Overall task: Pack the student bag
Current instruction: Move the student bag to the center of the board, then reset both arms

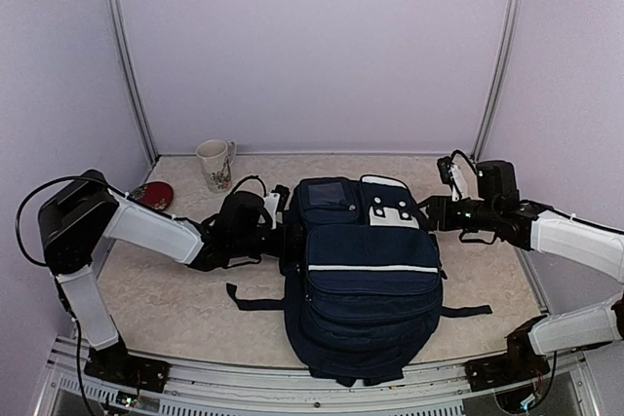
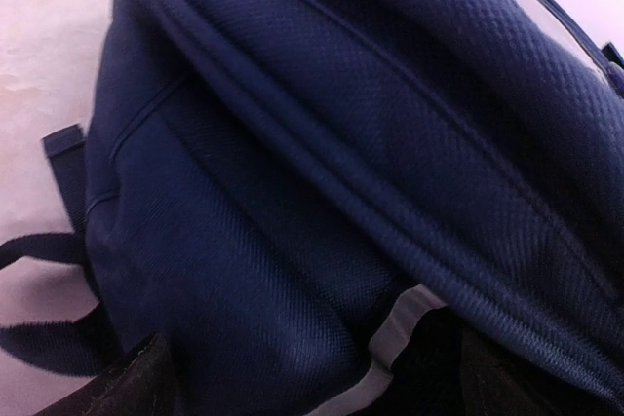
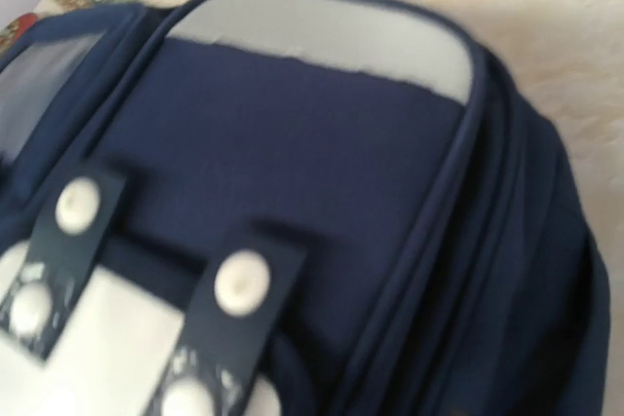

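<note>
Here, the student bag point(image 1: 370, 280) lay flat at the centre of the table point(image 1: 175, 304), front pockets upward. The left gripper point(image 1: 289, 244) was at its left side, jaws spread wide. The right gripper point(image 1: 427, 209) was at its far right corner; its jaw state could not be determined.
</note>
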